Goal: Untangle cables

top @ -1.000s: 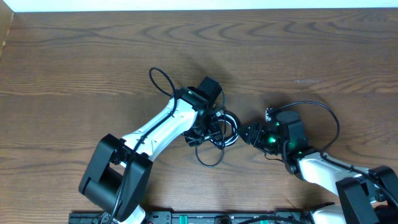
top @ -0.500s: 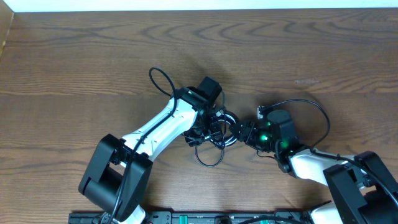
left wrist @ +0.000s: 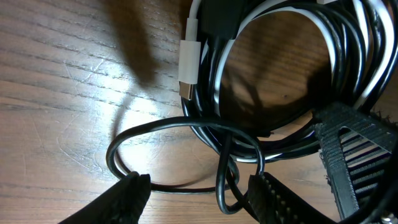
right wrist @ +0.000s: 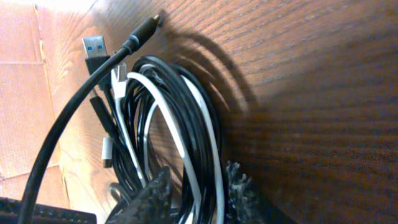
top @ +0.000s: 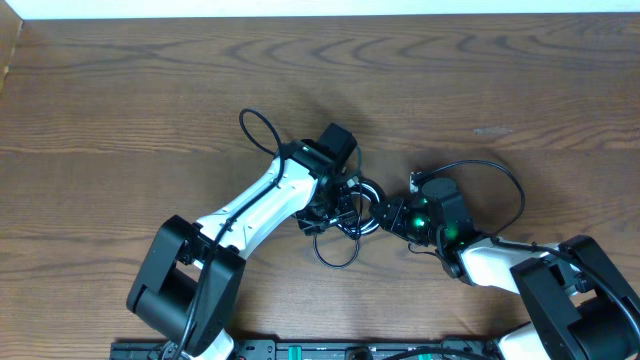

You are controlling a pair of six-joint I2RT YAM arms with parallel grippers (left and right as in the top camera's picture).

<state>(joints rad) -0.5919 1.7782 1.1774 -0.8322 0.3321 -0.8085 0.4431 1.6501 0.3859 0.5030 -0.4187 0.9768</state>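
The cables lie in one tangled coil of black cords and a white cord at the table's middle, with a black loop trailing toward the front. My left gripper hangs over the coil's left side. In the left wrist view it is open, with a black loop lying between its fingers and a white plug beyond. My right gripper is at the coil's right side. In the right wrist view it is closed around white and black strands.
The thick arm wires loop at the left arm and the right arm. A blue-tongued USB plug and a black plug stick out of the coil. A cardboard edge is at the far left.
My right gripper has moved left across the table to the coil and its fingers now sit around the strands. The left arm and the coil have hardly moved.
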